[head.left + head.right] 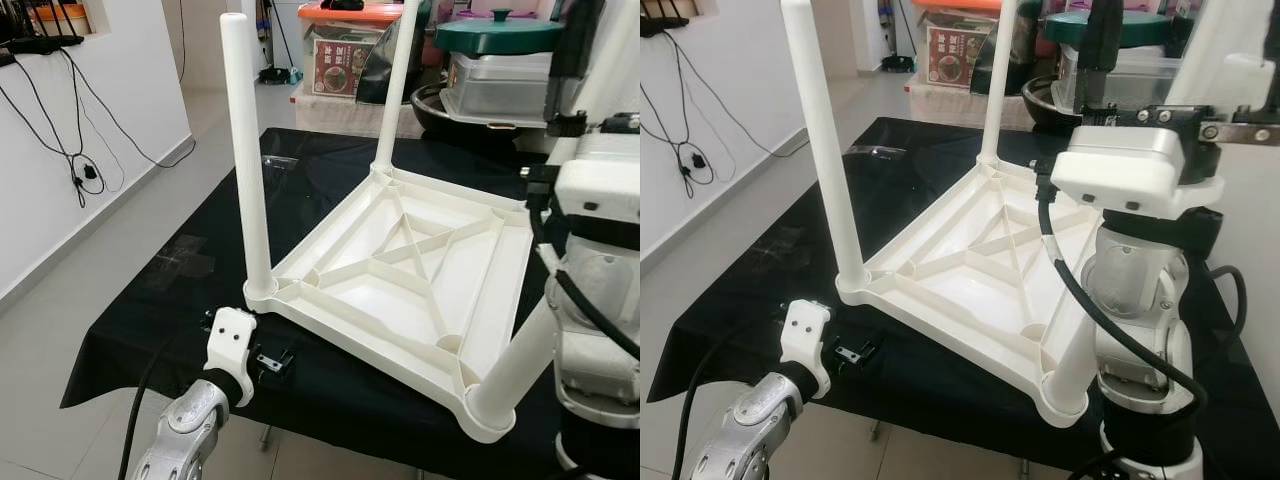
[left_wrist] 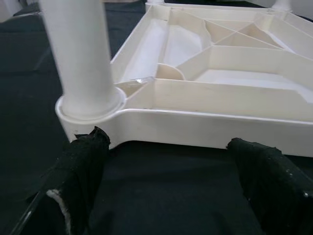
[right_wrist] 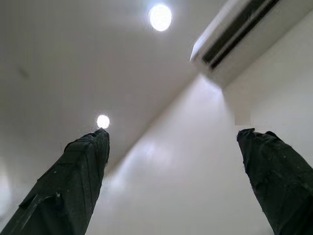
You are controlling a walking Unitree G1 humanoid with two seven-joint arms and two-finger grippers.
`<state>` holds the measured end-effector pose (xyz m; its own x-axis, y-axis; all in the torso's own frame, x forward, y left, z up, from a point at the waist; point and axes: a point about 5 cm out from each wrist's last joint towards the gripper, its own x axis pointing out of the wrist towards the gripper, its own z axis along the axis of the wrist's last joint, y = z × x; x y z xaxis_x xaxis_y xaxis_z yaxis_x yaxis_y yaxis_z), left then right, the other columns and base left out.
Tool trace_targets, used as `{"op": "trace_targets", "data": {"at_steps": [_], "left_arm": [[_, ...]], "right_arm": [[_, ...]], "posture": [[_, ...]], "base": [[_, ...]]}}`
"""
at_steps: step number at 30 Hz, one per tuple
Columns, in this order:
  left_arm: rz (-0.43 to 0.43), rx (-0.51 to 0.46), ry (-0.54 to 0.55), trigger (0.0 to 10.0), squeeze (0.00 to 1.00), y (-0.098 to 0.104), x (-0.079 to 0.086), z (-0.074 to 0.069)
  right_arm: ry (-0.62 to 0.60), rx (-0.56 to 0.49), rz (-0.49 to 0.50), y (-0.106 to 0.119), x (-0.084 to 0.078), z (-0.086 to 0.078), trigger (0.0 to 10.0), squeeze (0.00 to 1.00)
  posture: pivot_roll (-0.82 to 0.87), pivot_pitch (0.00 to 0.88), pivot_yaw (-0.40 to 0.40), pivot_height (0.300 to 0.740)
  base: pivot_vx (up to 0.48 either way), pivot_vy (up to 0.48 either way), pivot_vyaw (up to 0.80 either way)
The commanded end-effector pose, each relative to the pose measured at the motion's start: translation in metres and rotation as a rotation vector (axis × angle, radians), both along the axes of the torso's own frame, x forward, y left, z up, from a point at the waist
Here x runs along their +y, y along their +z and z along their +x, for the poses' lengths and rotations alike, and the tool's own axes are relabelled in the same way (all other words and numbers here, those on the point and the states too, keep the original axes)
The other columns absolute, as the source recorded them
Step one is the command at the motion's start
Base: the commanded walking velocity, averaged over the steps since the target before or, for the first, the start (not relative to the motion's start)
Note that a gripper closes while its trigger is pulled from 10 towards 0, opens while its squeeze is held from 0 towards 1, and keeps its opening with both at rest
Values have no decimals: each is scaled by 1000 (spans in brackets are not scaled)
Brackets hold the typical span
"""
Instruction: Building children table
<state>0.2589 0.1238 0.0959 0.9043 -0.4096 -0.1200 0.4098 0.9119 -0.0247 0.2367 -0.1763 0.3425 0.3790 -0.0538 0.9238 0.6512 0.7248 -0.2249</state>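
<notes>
On black-clothed worktop [image 1: 150, 330]: children's table [image 1: 400, 265] lying upside down, legs up for assembly; left gripper [image 2: 166, 156], fingers spread, facing its near-left corner; right gripper [image 3: 181, 161], fingers spread, pointing at ceiling

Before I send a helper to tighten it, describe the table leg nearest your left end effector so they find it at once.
On the black cloth lies the upturned white tabletop. The leg stands upright in its corner facing the left end effector, on the white wall's side. Unlike the near right-hand leg, it leans slightly to the left.
</notes>
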Motion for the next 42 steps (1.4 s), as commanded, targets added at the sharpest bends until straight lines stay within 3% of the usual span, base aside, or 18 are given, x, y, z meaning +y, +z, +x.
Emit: {"op": "trace_targets", "data": {"at_steps": [1,3,5,7,12,13,14,17,21,24,27,30,32,35,38,42], "left_arm": [[4,6,5,10000,0,-2,1,-1],[7,8,5,10000,0,-3,2,-1],[8,8,5,10000,0,-3,2,-1],[9,8,4,10000,0,-3,2,0],[7,7,-1,10000,0,-3,1,0],[6,7,-2,10000,0,-3,1,0],[6,7,-2,10000,0,-3,1,0],[7,6,-5,10000,0,-3,0,0],[6,4,-4,10000,0,-3,0,0],[4,4,2,10000,0,-4,1,0],[0,6,-5,10000,0,-5,-2,1],[-1,5,-7,10000,0,-5,-3,1],[-4,3,-8,10000,0,-4,-4,2],[-5,2,-8,10000,0,-4,-4,3],[-8,3,-6,10000,0,-5,-4,3],[-9,3,-4,10000,0,-5,-3,2]], "right_arm": [[-18,128,88,-14,-13,13,10000,0],[8,276,231,-36,-21,26,10000,0],[11,312,269,-42,-24,29,10000,0],[11,326,291,-45,-26,31,10000,0],[17,209,282,-30,-28,22,10000,0],[25,158,228,-21,-24,19,10000,0],[25,158,228,-21,-24,19,10000,0],[64,112,100,-10,-8,16,10000,0],[96,128,79,-10,-2,16,10000,0],[103,8,-89,1,15,-2,10000,0],[33,-80,-137,8,14,-10,10000,0],[-10,-105,-119,12,8,-12,10000,0],[-135,-142,-73,18,-10,-15,10000,0],[-186,-144,-53,19,-17,-15,10000,0],[-236,16,111,3,-40,-2,10000,0],[-222,114,227,-9,-49,4,10000,0]], "posture": [[-62,0,-42,740],[-62,0,-39,740],[-63,0,-38,740],[-65,0,-36,740],[-67,0,-33,740],[-67,0,-31,740],[-67,0,-31,740],[-67,0,-33,740],[-65,0,-35,740],[-72,0,-35,740],[-85,0,-30,740],[-85,0,-31,740],[-87,0,-34,740],[-86,0,-35,740],[-84,0,-37,740],[-86,0,-37,740]], "base": [[0,0,0],[0,0,0],[0,0,0],[0,0,0],[0,0,0],[0,0,0],[0,0,0],[0,0,0],[0,0,0],[0,0,0],[0,0,0],[0,0,0],[0,0,0],[0,0,0],[0,0,0],[0,0,0]]}}
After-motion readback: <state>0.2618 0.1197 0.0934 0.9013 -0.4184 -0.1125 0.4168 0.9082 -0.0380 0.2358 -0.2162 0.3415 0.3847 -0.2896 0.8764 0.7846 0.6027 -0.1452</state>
